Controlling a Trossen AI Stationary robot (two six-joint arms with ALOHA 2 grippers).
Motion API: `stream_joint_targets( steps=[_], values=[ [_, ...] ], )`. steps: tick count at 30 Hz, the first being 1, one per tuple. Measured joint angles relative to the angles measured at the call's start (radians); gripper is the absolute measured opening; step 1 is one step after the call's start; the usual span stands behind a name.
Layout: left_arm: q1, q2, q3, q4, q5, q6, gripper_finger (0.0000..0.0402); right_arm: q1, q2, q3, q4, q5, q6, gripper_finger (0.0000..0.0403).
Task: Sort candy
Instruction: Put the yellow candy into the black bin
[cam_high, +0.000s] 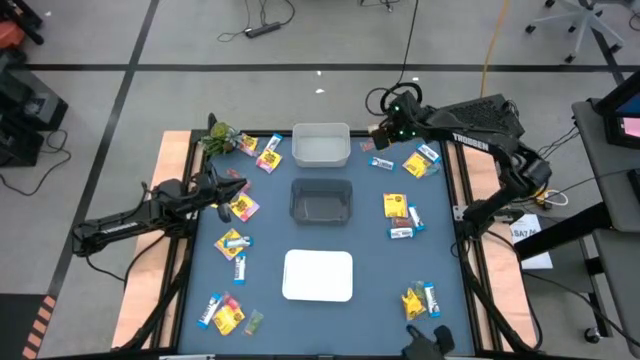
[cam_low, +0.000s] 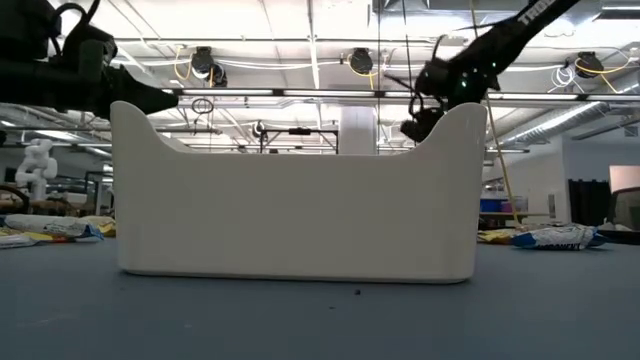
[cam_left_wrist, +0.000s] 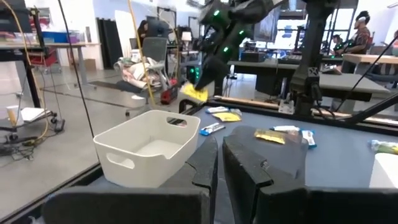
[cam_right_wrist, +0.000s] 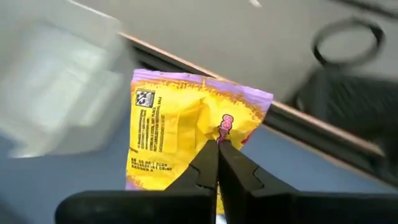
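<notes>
A: Where the right arm reaches across the far side of the table (cam_high: 470, 300), what does its claw (cam_right_wrist: 217, 144) have?

B: A yellow packet (cam_right_wrist: 180, 134) with a purple edge, pinched at its lower rim between the two fingers, which are pressed tight together on the wrapper. From the left wrist view the packet hangs under that claw, lifted clear of the table, just beside the far white bin (cam_left_wrist: 149, 146).

A: And the rest of the candy?

B: Scattered on the blue table. Yellow packets and blue-and-white bars (cam_high: 402, 215) lie right of the dark bin (cam_high: 321, 200), another pair (cam_high: 420, 158) sits near the right arm, more (cam_high: 421, 300) near the front right corner. On the left there are pieces by the far edge (cam_high: 268, 153), one yellow packet (cam_high: 243, 207) beside the left claw, bars (cam_high: 234, 242) further forward, and a cluster (cam_high: 222, 312) at the front left.

A: The left claw (cam_high: 219, 189)?

B: Over the left part of the table, fingers nearly together, with nothing visibly between them.

A: Other things?

B: A white bin (cam_high: 318, 275) in front of the dark one, and a green leafy thing (cam_high: 220, 136) at the far left corner.
</notes>
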Motion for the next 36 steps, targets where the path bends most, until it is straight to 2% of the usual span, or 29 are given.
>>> stream_joint_targets(
  steps=[7,11,16,24,27,32,36],
  values=[
    [0.0,0.034,0.001,-0.035,-0.007,-0.024,0.0031,0.116,0.023,0.006,0.244,-0.104,-0.094,0.0],
    [0.0,0.081,0.001,-0.034,-0.034,-0.049,0.0031,0.135,0.089,0.111,0.252,-0.11,-0.177,0.0],
    [0.006,0.153,0.001,-0.009,-0.105,-0.05,0.0031,0.139,0.287,0.333,0.106,-0.171,-0.295,0.0],
    [0.024,0.214,0.001,0.023,-0.11,-0.118,0.0031,0.138,0.552,0.645,-0.178,-0.174,-0.396,0.0],
    [0.024,0.228,0.001,0.023,-0.11,-0.125,0.0031,0.146,0.609,0.695,-0.228,-0.174,-0.401,0.0],
    [0.024,0.251,0.001,0.013,-0.108,-0.128,0.0031,0.164,0.653,0.698,-0.244,-0.168,-0.397,0.0],
    [0.024,0.275,0.001,-0.006,-0.107,-0.128,0.0031,0.184,0.656,0.7,-0.241,-0.106,-0.387,0.0004]
  ],
)
